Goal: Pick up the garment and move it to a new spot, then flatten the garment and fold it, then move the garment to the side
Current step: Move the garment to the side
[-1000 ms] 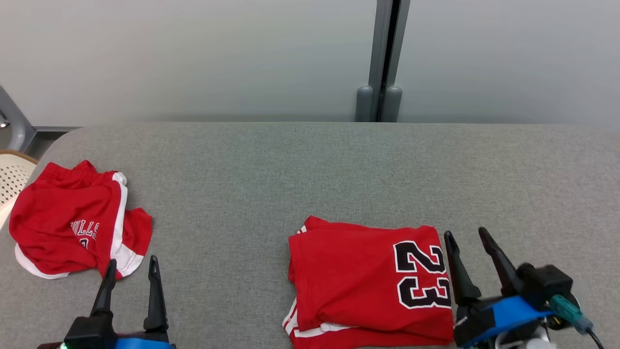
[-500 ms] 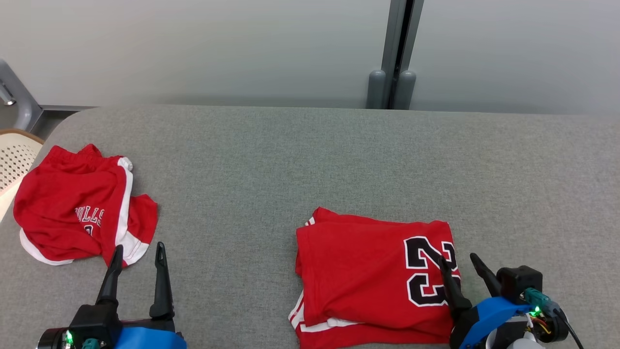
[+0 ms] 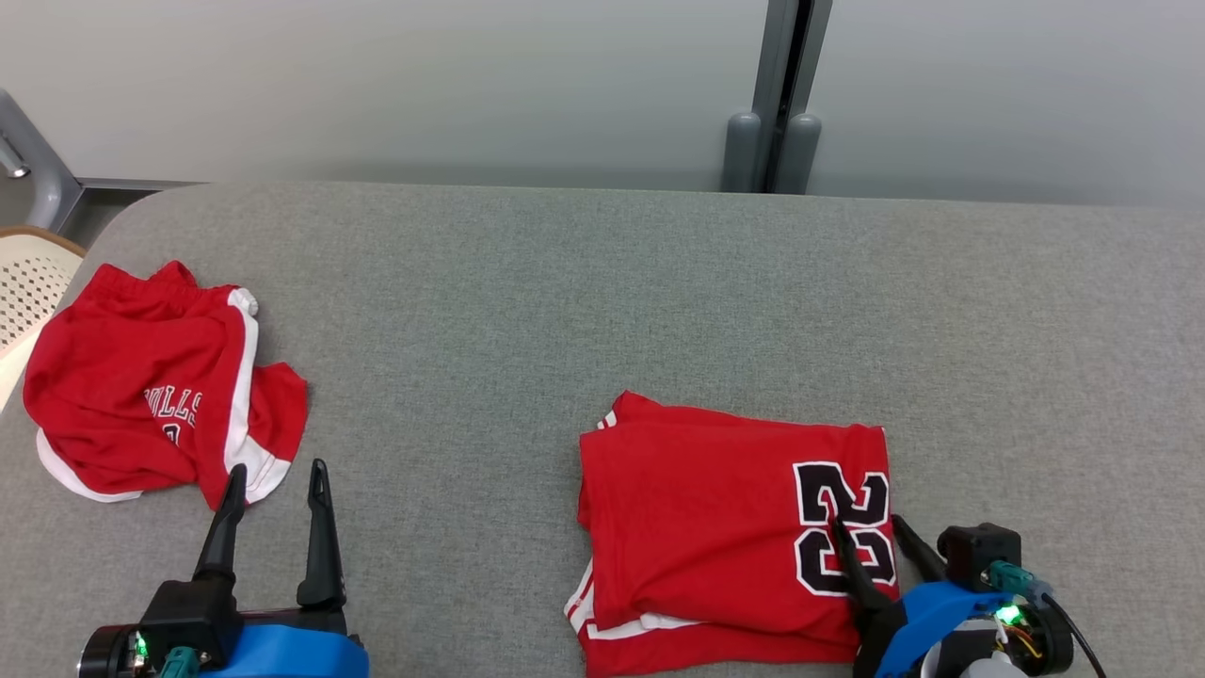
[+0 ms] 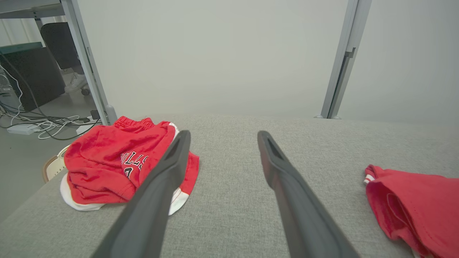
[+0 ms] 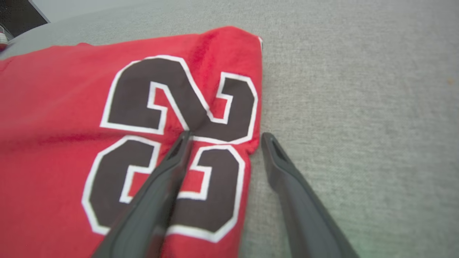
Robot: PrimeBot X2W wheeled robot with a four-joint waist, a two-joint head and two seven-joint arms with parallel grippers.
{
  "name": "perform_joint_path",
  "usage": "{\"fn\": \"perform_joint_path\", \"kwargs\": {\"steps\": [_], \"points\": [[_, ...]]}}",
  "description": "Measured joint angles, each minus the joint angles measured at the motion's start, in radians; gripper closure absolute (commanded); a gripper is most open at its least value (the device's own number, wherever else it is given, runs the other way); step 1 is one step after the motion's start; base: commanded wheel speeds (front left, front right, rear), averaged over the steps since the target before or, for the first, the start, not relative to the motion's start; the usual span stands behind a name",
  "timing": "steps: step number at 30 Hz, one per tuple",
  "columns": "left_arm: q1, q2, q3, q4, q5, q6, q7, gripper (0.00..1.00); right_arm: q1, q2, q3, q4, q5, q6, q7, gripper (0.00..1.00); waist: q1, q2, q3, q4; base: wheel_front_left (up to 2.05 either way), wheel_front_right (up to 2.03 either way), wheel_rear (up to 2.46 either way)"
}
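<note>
Crumpled red shorts (image 3: 141,395) sit far left on the gray desk (image 3: 527,301), with the left jaws wide open just beside them. The folded red 23 jersey (image 3: 706,527) lies lower right. The right jaws are open too, straddling its right edge.

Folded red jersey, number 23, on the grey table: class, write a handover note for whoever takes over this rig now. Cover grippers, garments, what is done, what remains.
Left gripper: open, empty, over the table beside the crumpled red garment.
Right gripper: open, astride the right edge of the folded jersey, one finger over the 23, the other over bare table.
Done: jersey lies folded, right of centre.
Left: probably close on that edge and move the jersey aside.
</note>
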Motion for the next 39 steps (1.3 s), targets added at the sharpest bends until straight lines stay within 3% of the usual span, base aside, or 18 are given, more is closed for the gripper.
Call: {"fn": "perform_joint_path", "kwargs": {"steps": [1,2,3,12,20,27,39], "points": [[0.0,0.0,0.0,0.001,-0.001,0.0,0.0,0.0,-0.006,-0.002,0.014,0.007,0.016,-0.001,-0.003,0.33,0.0,0.0,0.001,0.001,0.0,0.0,0.0],[0.0,-0.001,-0.001,0.001,-0.001,0.0,0.0,0.0,-0.011,-0.002,0.027,0.014,0.033,-0.001,-0.008,0.83,0.0,0.0,0.002,0.002,0.0,0.0,0.0],[0.0,-0.001,0.0,0.002,-0.002,0.0,0.0,0.0,-0.016,-0.002,0.039,0.02,0.046,-0.001,-0.01,1.0,-0.0001,0.0,0.003,0.002,0.0,0.0,0.0],[-0.006,-0.001,0.003,-0.008,-0.006,-0.001,0.0,0.0,-0.071,0.001,0.027,0.03,0.026,0.0,-0.034,1.0,-0.0001,0.0,0.02,-0.01,0.0,0.0,0.0],[-0.06,-0.002,-0.021,-0.059,-0.022,-0.004,0.0,0.0,-0.116,-0.053,-0.04,-0.044,0.003,0.0,-0.038,1.0,-0.0001,0.0,0.075,-0.054,0.0,0.0,0.0],[-0.127,0.0,-0.053,-0.11,-0.006,-0.012,0.0,0.0,-0.13,-0.073,-0.132,-0.125,-0.004,0.0,-0.038,1.0,0.0,0.0,0.16,-0.128,0.0,0.0,0.0],[-0.211,0.068,-0.036,-0.177,0.008,-0.018,0.0,0.0,-0.125,-0.043,-0.234,-0.232,-0.017,0.0,-0.039,1.0,0.0,0.0,0.31,-0.3,0.0,0.0,0.0]]}}
